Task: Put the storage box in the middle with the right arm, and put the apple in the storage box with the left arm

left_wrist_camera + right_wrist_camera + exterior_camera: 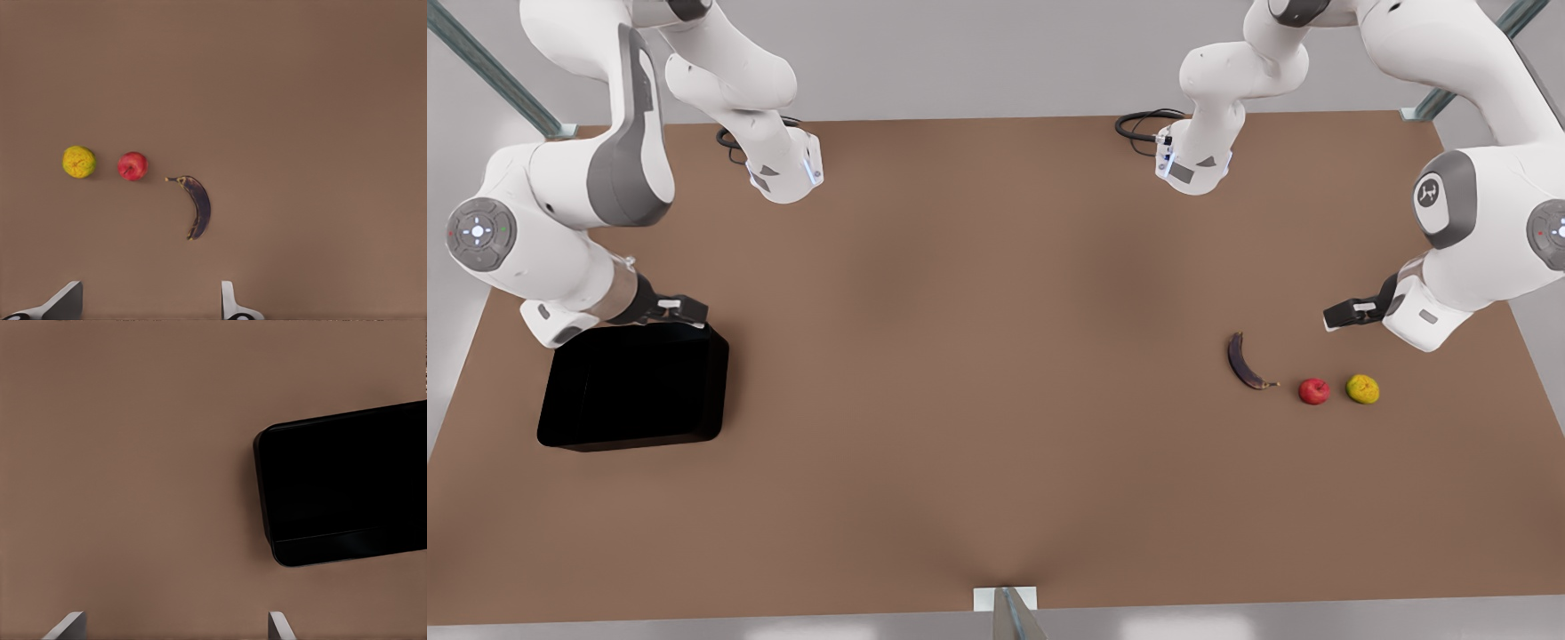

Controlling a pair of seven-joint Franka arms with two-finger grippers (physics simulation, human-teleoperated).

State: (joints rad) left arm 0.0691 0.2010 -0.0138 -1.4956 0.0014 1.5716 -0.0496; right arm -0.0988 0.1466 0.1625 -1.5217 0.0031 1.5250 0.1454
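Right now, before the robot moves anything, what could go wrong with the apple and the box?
1. The apple sits close between the yellow-green fruit and the dark banana. The open left tool might bump or grab the wrong one.
2. The apple is round, so a nudge could roll it away.
3. The black box lies far off at the front view's left, with the open right tool by its far rim. A thin-wall grip might slip.

The brown table [978, 356] carries the storage box [636, 391] just below the right gripper [680, 309]. Near the left gripper [1347, 316] lie a dark, probably overripe banana [1245, 363], the apple [1313, 391] and a yellow-green fruit [1362, 388].
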